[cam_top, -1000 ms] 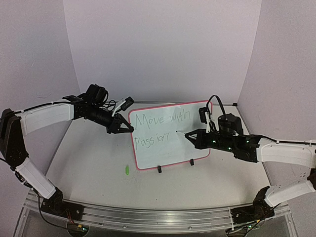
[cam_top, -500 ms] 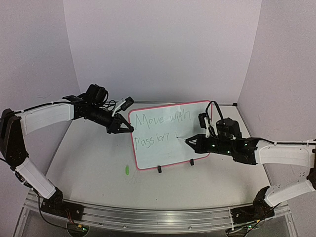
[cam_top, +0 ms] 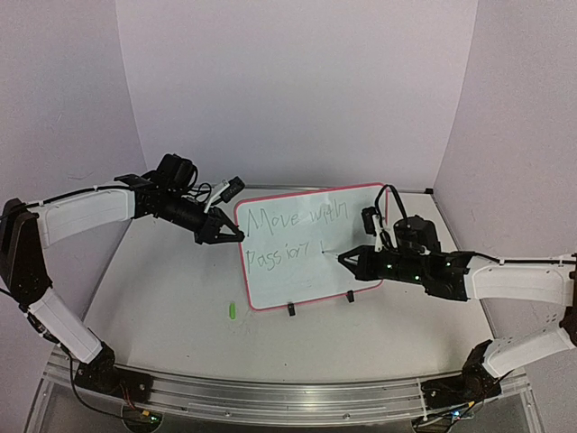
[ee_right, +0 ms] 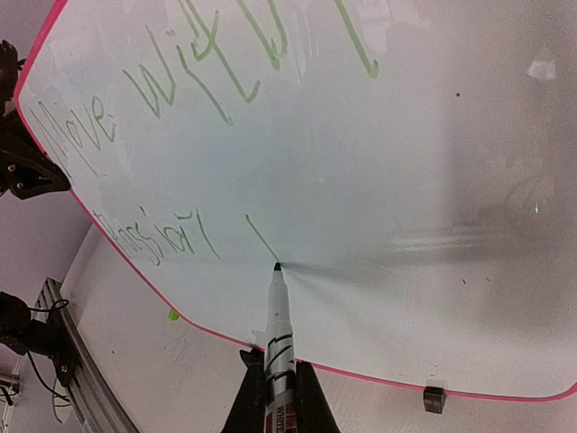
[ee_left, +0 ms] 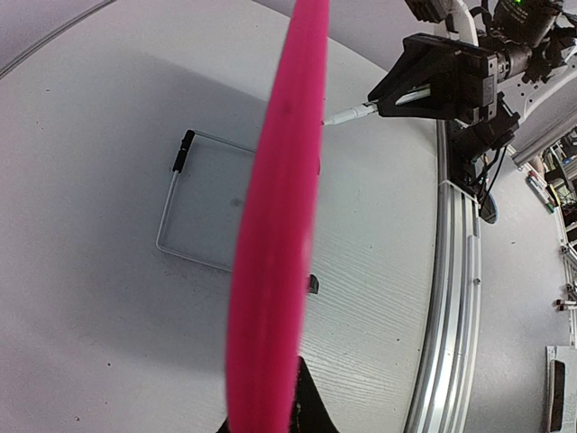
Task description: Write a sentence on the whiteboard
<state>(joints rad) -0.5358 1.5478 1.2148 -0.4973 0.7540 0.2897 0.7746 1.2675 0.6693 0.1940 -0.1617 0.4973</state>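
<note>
The whiteboard (cam_top: 311, 275) stands upright on the table, pink-framed. The sentence (cam_top: 290, 220) is in thin green handwriting in two lines, also seen in the right wrist view as the sentence (ee_right: 171, 95). My left gripper (cam_top: 231, 234) is shut on the board's left edge; its pink frame (ee_left: 281, 216) fills the left wrist view between the jaws. My right gripper (cam_top: 353, 262) is shut on a marker (ee_right: 282, 338), whose tip touches the whiteboard (ee_right: 433, 162) at the lower end of a short fresh stroke (ee_right: 261, 239) right of the second line.
A small green marker cap (cam_top: 231, 310) lies on the table in front of the board's lower left corner. The wire stand (ee_left: 185, 203) sits behind the board, with black clip feet (cam_top: 291, 309) under its lower edge. An aluminium rail (cam_top: 270, 397) runs along the near table edge.
The right gripper has moved down and slightly right with the marker, leaving a short slanted stroke after the second line. Left gripper and board have not moved.
</note>
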